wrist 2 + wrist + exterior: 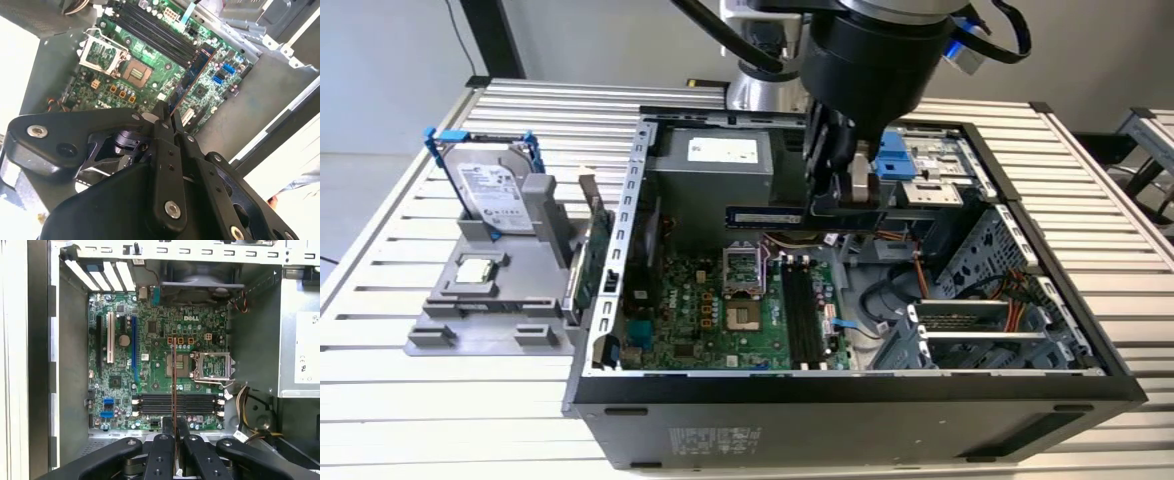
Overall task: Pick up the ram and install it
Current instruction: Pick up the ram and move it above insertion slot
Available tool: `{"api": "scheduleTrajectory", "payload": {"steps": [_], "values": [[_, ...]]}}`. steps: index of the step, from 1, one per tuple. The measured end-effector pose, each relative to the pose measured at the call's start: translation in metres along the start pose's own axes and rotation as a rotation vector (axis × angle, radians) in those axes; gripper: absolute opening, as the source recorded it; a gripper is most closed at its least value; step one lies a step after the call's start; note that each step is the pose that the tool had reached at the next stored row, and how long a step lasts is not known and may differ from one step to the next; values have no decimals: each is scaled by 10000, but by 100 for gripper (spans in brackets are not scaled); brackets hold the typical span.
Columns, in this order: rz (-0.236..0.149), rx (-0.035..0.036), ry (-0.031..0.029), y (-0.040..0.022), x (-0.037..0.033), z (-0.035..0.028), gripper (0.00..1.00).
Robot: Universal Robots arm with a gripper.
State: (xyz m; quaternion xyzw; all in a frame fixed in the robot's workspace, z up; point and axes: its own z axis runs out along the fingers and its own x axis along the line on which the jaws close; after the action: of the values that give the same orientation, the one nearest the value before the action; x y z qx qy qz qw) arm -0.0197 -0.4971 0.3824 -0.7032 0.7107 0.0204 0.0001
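Observation:
The ram [765, 216] is a thin dark blue stick held level above the open computer case [854, 385]. My gripper [835, 207] is shut near the middle of it, over the motherboard [707, 320]. In the second wrist view the ram [192, 75] sticks out from between the black fingers [165, 145] across the board. In the first wrist view the ram [173, 385] appears edge-on as a thin line, crossing the black memory slots [177, 402] at a right angle. The memory slots [803, 310] lie below and in front of the stick, apart from it.
A silver hard drive in a blue frame [494, 185] stands on a grey fixture [487, 300] at the exterior view's left. A green expansion card [596, 265] stands upright beside the case wall. Inside are the power supply [720, 165], the processor socket [744, 320] and drive bays [987, 320].

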Motion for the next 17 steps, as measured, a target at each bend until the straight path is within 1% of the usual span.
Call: {"api": "scheduleTrajectory", "payload": {"steps": [8, 17], "values": [[0, -6, 0, -144, -2, -4, 0], [0, -8, 0, -285, -4, -8, 0]]}}
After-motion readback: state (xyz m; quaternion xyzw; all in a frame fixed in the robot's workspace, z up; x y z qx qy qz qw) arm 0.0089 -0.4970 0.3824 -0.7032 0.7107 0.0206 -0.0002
